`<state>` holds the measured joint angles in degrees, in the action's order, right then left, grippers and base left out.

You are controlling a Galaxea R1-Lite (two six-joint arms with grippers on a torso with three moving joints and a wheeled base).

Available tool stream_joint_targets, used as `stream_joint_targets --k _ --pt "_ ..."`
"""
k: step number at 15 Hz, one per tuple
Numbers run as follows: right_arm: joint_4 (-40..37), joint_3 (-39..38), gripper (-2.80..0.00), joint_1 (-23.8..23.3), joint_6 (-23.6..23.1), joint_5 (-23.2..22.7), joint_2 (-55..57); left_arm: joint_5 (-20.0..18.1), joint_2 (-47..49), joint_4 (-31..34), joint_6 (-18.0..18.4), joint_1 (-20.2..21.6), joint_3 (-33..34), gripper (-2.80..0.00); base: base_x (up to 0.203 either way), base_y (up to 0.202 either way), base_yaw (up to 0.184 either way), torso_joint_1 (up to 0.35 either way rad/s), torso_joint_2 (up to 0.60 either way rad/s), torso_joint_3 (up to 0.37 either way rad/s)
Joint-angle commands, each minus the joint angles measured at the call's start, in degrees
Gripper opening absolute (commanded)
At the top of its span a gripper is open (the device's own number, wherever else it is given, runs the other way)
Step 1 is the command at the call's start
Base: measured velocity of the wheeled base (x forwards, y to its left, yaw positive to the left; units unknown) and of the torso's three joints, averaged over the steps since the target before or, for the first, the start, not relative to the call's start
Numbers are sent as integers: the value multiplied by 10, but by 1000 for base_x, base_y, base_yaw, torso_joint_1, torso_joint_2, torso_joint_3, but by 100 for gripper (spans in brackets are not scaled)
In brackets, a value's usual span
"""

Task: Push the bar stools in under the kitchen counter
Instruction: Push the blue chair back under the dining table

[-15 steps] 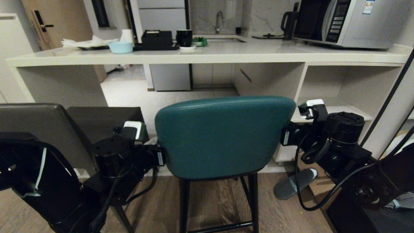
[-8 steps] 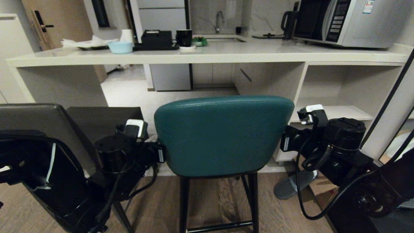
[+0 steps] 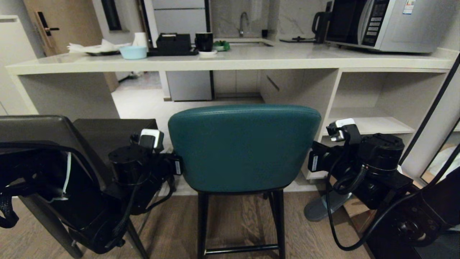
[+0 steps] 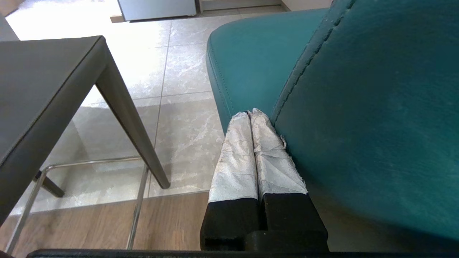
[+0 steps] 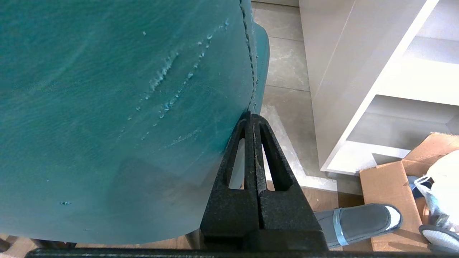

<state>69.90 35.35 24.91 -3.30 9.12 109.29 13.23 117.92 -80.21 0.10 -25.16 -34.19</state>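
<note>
Note that the left gripper (image 4: 250, 114) and right gripper (image 5: 250, 115) are both fully closed, gripping nothing. Each presses a side edge of the teal stool (image 3: 244, 147) backrest, facing the kitchen counter (image 3: 230, 61).

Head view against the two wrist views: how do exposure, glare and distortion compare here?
Head view: dim overall, the counter edge bowing with wide-angle distortion. Left wrist view: far brighter, glare washing out the floor tiles beyond the teal stool, the near backrest soft. Right wrist view: evenly lit, the white shelves nearly blown out, the teal backrest grain sharp.
</note>
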Motion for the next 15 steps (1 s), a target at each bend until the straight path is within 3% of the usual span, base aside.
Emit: stream_joint_targets --k 1,3,10,15 --pt "6 1 -280 1 0 1 -1 5 -1 -3 0 0 3 -280 0 0 0 0 0 0" --pt "6 1 -280 1 0 1 0 5 -1 -4 0 0 11 -280 39 0 -1 -3 1 4" --pt "7 -14 -280 1 1 3 -7 7 -7 -7 0 -5 22 -280 173 0 -1 -2 2 4" --pt "22 -15 -280 1 0 2 -5 7 -18 -6 1 -5 26 -280 0 0 0 0 0 0"
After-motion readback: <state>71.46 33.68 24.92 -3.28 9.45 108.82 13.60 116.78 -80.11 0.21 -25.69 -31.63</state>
